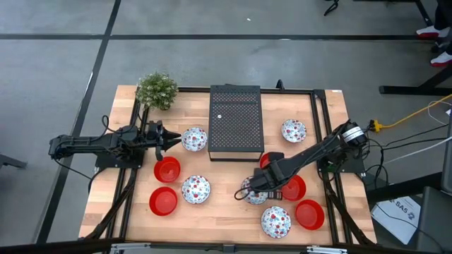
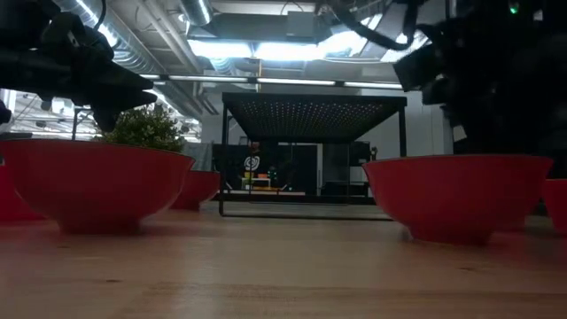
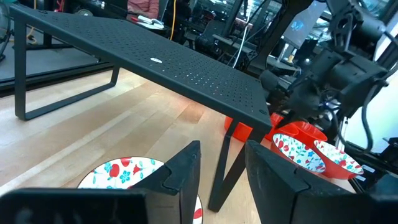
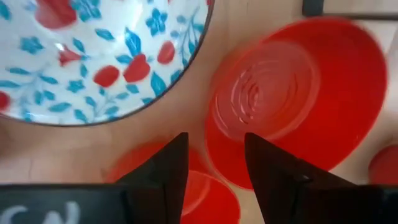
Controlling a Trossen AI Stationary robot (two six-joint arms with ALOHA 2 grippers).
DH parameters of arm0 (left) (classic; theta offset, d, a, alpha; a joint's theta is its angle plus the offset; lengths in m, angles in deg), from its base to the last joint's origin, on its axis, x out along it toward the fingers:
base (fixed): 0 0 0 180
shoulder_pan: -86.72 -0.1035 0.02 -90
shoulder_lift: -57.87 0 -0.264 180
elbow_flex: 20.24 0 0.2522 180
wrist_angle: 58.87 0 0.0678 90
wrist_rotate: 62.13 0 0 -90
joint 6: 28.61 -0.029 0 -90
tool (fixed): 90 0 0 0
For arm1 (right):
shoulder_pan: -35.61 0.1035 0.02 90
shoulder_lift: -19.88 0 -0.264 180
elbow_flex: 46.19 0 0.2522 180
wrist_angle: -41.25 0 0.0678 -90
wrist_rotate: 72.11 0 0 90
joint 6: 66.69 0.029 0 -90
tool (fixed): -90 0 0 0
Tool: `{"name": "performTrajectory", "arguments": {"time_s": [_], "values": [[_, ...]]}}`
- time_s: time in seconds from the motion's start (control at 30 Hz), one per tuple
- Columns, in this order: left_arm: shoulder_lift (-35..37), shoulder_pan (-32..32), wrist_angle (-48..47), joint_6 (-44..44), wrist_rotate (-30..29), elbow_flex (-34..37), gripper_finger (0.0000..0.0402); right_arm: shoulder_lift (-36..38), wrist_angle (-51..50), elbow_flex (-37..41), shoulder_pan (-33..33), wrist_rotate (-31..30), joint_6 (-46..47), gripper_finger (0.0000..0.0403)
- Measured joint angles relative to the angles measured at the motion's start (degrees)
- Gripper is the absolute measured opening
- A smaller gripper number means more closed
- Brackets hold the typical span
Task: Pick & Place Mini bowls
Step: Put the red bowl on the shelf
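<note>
Currently right gripper (image 1: pixel 248 192) hangs empty over a red bowl, fingers slightly parted; floral bowl just beside. Left gripper (image 1: pixel 171 138), narrowly parted, waits beside another floral bowl (image 1: pixel 194 139).

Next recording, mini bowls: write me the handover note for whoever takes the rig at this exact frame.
Left gripper: open, empty, beside the floral bowl left of the black box.
Right gripper: open, empty, low over the bowls in front of the box, by a red bowl.
Bowls: all loose on the table, red and floral mixed, one floral bowl right of the box.
Done: nothing visibly gathered.
Left: pick and place every bowl.
</note>
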Motion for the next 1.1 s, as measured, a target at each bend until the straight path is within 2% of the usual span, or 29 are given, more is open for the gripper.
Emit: {"name": "performTrajectory", "arguments": {"time_s": [0.4, 0.83, 1.1], "values": [[0.0, 0.0, 0.0, 0.0, 0.0, 0.0, 0.012, 0.0, 5.0, 2.7, -1.9, 1.5, 1.3, 0.015], [0.0, 0.0, 0.0, 0.0, 0.0, 0.0, 0.0119, 0.1, 4.7, 2.7, -5.0, 2.0, 1.7, 0.0011], [0.0, 0.0, 0.0, 0.0, 0.0, 0.0, 0.0122, 0.1, 3.6, 2.7, -5.2, 3.9, 4.7, 0.0008]]}}
